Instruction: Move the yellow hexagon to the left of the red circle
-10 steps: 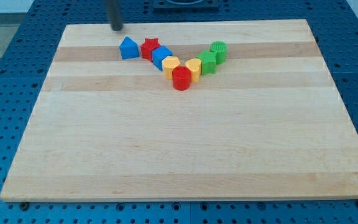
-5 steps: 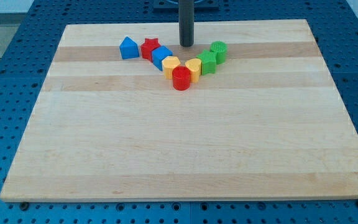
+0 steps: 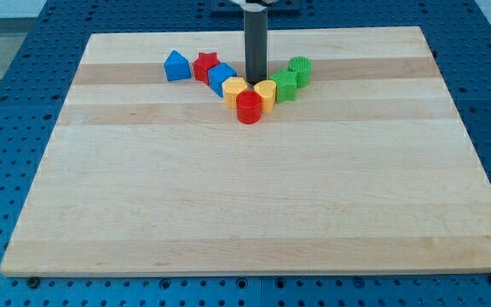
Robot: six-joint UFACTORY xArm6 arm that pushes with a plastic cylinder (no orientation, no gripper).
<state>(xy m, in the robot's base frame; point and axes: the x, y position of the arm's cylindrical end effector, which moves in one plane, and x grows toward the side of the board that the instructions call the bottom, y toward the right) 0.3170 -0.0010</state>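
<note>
My tip (image 3: 254, 81), a bare rod holding nothing, sat in the notch just above the yellow hexagon (image 3: 234, 89) and yellow heart (image 3: 265, 93), so pushing down risked shoving the touching red circle (image 3: 248, 107) along with the hexagon.

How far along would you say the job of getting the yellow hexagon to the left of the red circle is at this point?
Done: the yellow hexagon already sits at the red circle's upper left, touching it. In hand: my tip rests just above the notch between the hexagon and the yellow heart. Left: a push toward the view's bottom left to bring the hexagon level with the circle, squarely on its left.
</note>
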